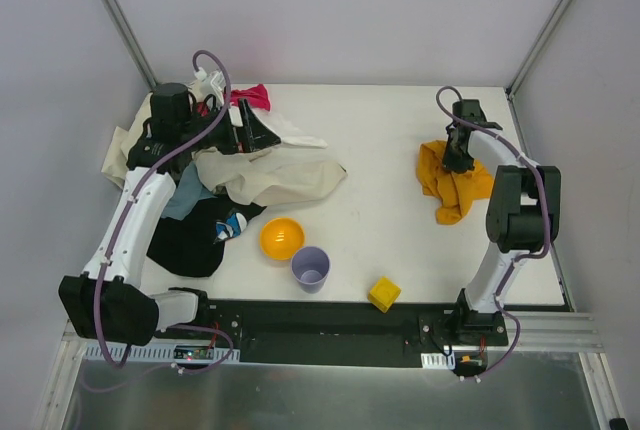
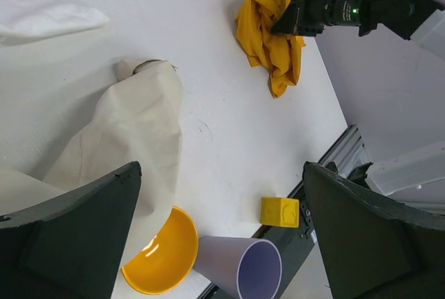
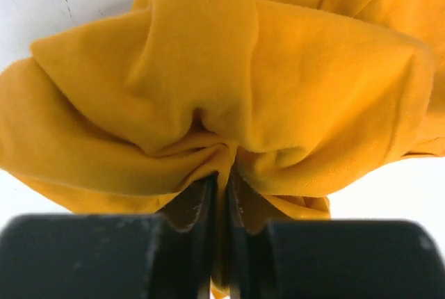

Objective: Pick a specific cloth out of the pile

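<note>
The right tool (image 3: pixel 221 189) pinches the crumpled orange-yellow fabric cloth (image 3: pixel 229 83) near the right edge of the white table (image 1: pixel 380 130); the left tool (image 2: pixel 221 168), spread, hangs over the mixed-garment pile (image 1: pixel 275 178).

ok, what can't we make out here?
Right gripper: fingertips hidden in top external by its own body; only right wrist shows them shut on the cloth.
Cloth edges: cut off by the frame in right wrist.
The pile: lower layers hidden in top external under the cream cloth and left arm.
</note>
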### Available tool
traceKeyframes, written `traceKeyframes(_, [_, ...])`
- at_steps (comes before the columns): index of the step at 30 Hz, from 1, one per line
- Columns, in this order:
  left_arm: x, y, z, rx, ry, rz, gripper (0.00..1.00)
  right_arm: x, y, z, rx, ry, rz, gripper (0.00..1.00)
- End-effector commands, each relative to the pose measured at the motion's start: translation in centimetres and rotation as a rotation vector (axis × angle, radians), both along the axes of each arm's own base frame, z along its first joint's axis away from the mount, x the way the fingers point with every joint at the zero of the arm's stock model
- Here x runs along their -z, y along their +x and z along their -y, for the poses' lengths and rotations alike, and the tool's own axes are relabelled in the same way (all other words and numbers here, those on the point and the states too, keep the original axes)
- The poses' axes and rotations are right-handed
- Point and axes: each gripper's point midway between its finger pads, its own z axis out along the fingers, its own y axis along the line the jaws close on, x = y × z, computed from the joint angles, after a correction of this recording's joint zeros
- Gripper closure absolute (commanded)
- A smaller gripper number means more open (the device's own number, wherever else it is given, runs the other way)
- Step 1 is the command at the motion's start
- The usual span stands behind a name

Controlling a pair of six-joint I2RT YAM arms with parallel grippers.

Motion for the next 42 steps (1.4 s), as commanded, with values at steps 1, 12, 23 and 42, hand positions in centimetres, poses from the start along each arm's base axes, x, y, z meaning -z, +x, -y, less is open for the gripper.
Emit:
traceKeyframes(1, [-2.3,-0.5,-0.1,-0.017,-0.002,0.116,0.01,-0.5,-0.7,-0.4,0.017,0.047,-0.018,0.86])
traceKeyframes(12, [-2.5,-1.2,-0.4,-0.033,-0.003,0.166,0.01,-8.2,-0.7,-3.2,-0.079,0.181,0.166,0.24])
traceKeyframes(23, [0.5,-1.2,-1.7,-0.086,0.088,0.166,0.01,-12.9,-3.0,-7.4,-0.214,0.244,0.281,0.04])
traceKeyframes(42, [7.3,-0.4,-11.3,-0.481,0.547,0.016,0.01,-17.3,-10.1,-8.1,-0.236,0.281,0.471,0.04])
